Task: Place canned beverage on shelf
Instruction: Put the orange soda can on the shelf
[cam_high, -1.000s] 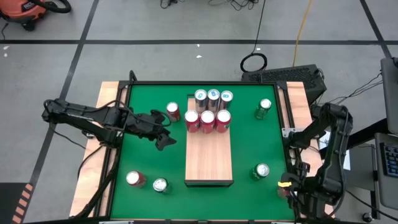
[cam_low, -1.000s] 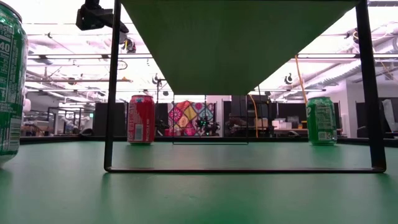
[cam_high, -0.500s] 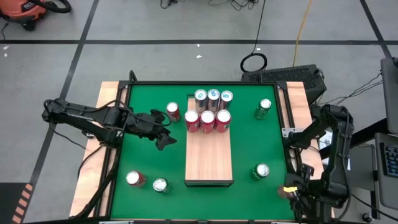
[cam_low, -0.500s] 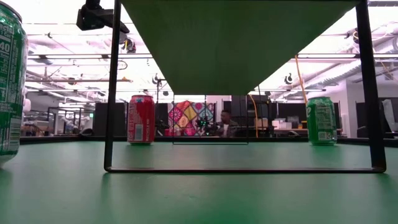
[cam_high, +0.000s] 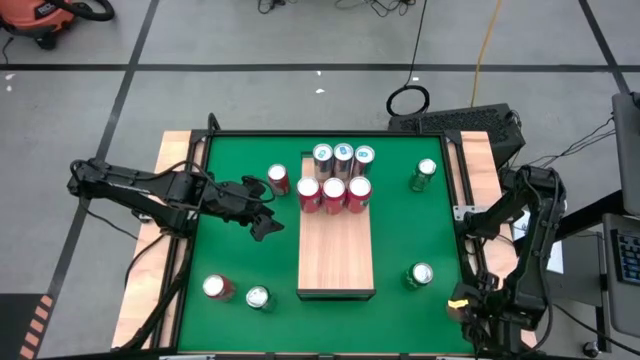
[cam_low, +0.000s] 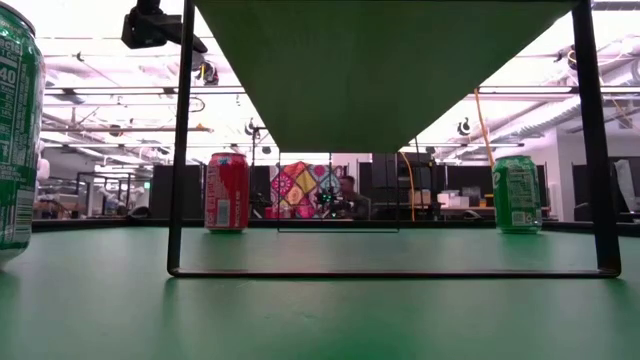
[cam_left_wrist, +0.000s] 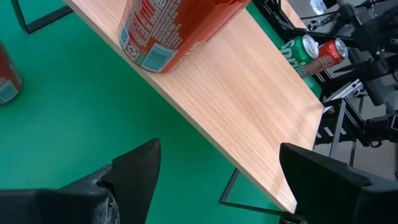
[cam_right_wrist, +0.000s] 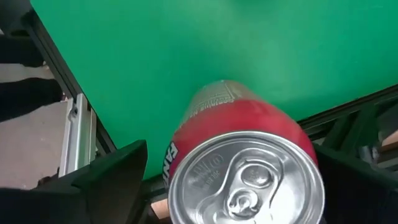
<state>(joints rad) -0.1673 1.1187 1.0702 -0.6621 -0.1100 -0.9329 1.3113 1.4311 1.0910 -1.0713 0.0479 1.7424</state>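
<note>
Apparently the job is between cans, with six cans (cam_high: 334, 175) already standing in two rows on the upper end of the shelf (cam_high: 336, 255) and the lower stretch of its pale wood bare. Five more stand on the green table (cam_high: 235, 260): a red can (cam_high: 278, 178) just left of the shelf's upper end, a green can (cam_high: 426, 172) at the upper right, another green one (cam_high: 421, 275) at the lower right, and a red (cam_high: 214, 288) and green (cam_high: 258, 297) pair at the lower left.

In the high view the left gripper (cam_high: 267, 216) hovers just left of the shelf's long edge, a little below the loose red can. Its fingers are spread and carry nothing; its wrist view shows only green cloth and the shelf's edge between them.

The right gripper (cam_high: 468, 310) sits past the table's lower right corner. Its wrist view looks down on the top of a further red can (cam_right_wrist: 245, 168), with the fingers spread wide on either side. A gap shows on at least one side, so it is judged unclamped.

The next move probably falls to the right arm. It calls for lowering toward the red can below, bringing the spread fingers around its body and closing. The can then has to be lifted over the shelf's edge onto the bare wood below the red row, without knocking the cans there.
</note>
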